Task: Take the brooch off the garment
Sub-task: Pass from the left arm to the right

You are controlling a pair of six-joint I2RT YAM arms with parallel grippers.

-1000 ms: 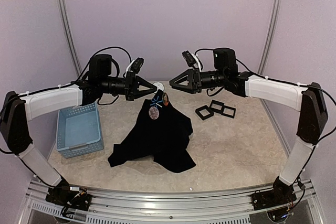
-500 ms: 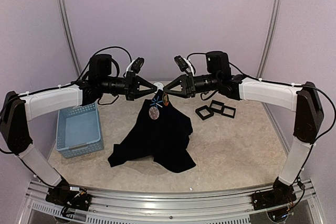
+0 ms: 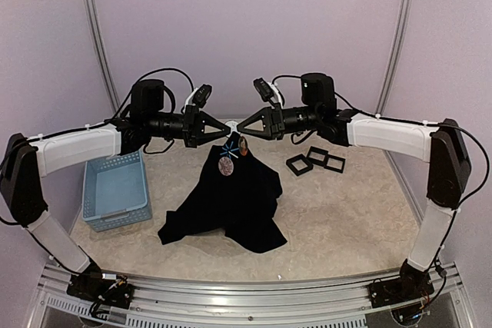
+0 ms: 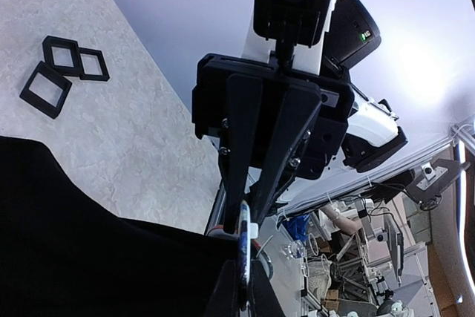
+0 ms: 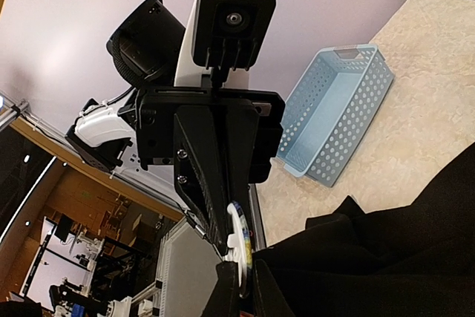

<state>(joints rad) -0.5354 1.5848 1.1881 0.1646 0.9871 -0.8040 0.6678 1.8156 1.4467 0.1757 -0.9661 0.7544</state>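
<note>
Top external view: the garment's hem lies spread on the bench at lower centre, with the light-blue basket apart from it at the left. The black cloth rises to a peak at mid-frame, held clear of the bench. There the left gripper is closed, pinching the garment's top. Facing it tip to tip, the right gripper has its jaws drawn together on the edge of the brooch, a small white disc at that peak. Both wrist views show the disc edge-on at the fingertips. Farther back, right of centre, three black square frames lie clustered.
</note>
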